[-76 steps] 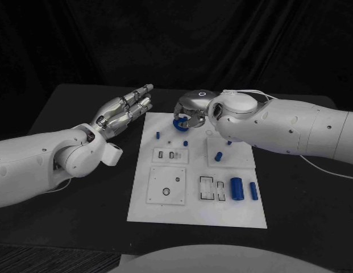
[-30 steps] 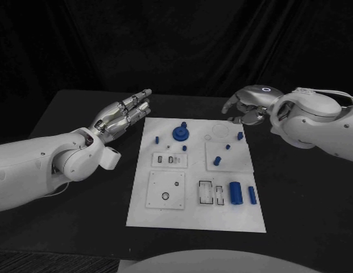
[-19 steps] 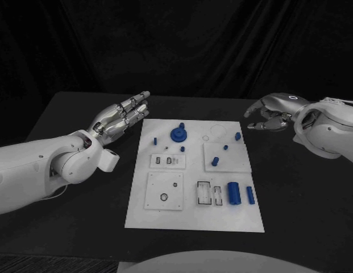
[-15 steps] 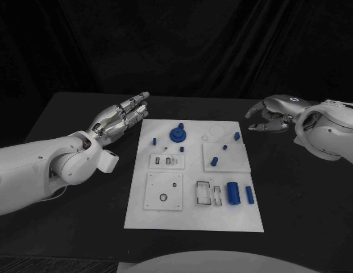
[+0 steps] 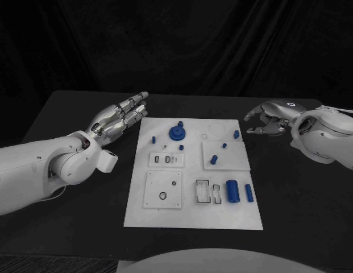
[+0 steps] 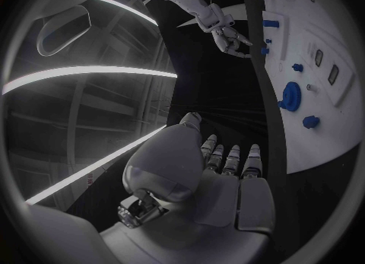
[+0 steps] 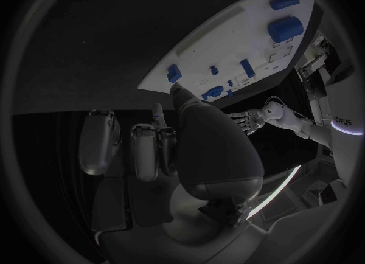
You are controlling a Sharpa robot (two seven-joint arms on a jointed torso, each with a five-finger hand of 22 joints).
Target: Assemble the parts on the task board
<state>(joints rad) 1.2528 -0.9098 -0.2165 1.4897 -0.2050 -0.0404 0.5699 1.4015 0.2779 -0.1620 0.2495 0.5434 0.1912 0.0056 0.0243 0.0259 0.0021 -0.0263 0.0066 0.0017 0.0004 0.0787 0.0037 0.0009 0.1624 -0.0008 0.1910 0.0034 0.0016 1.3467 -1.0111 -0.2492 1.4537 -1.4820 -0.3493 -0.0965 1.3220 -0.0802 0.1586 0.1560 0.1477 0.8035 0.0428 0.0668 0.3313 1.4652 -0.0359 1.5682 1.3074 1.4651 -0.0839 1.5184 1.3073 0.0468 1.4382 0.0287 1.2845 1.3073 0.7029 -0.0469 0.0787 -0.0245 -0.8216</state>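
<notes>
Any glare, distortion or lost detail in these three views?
Head view: no glare; the white task board reads evenly lit, and the dark grey table stands apart from the black backdrop. Left wrist view: strong fisheye, the board's edge bows, bright curved light streaks cross the room behind the left hand. Right wrist view: dim, the right hand sits in shadow, board edge curved.

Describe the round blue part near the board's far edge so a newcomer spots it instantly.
On the white task board, look along the far edge, left of centre. The round blue part sits there, a wide disc with a knob on top, far broader than the small blue pegs beside it.
</notes>
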